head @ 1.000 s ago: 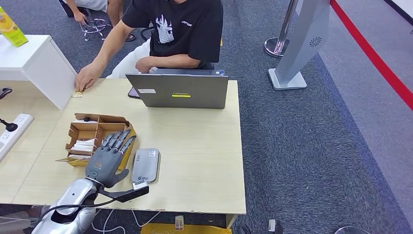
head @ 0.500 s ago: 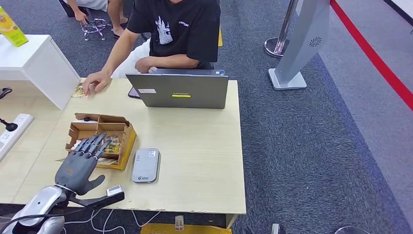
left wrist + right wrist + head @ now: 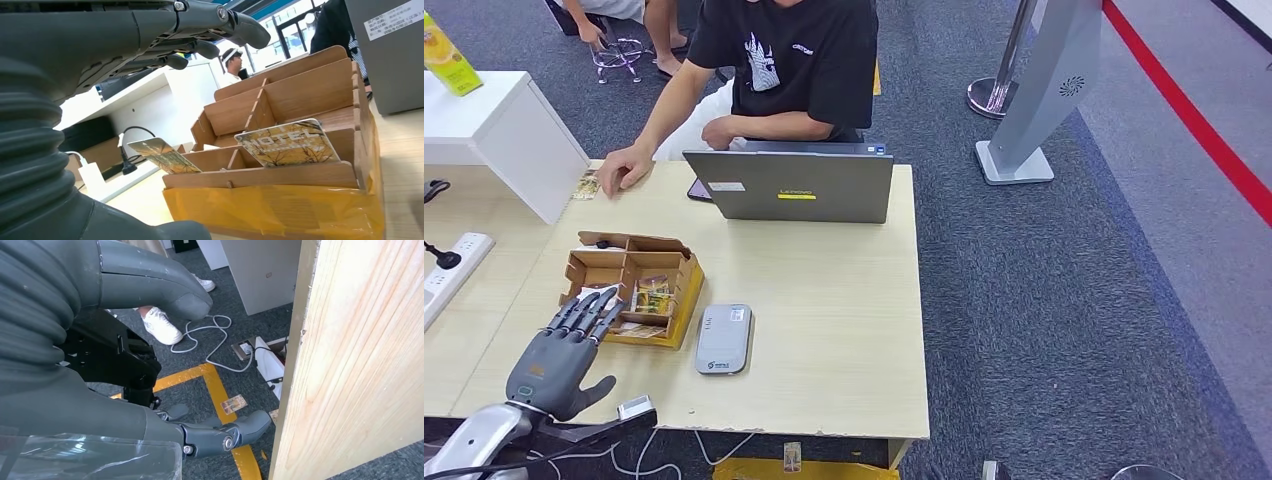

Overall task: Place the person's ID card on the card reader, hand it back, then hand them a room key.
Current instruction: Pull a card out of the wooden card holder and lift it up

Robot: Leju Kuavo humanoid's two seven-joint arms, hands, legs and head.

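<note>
Presently a room key card (image 3: 585, 184) appears to be lying at the table's far left edge, under the fingertips of the person's hand (image 3: 625, 168), roughly eleven o'clock from the card reader (image 3: 724, 339). That reader, a grey slab, lies bare near the front edge of the table (image 3: 834, 300), with nothing on top. Just beside it, at nine o'clock, stands the divided wooden box (image 3: 629, 285) holding room key cards; one key card (image 3: 286, 142) marked "HOTEL" leans in a front compartment. The left hand (image 3: 559, 350) hovers at the box's near left corner, fingers spread and straight, holding nothing. The right hand (image 3: 150, 365) hangs below the table edge beside the floor, fingers loosely apart, holding nothing. Judgement: the task stands at or near its end, since a key card lies by the person; reading the card, returning it and passing a key all appear done. A laptop (image 3: 789, 186) stands at twelve o'clock from the reader.
</note>
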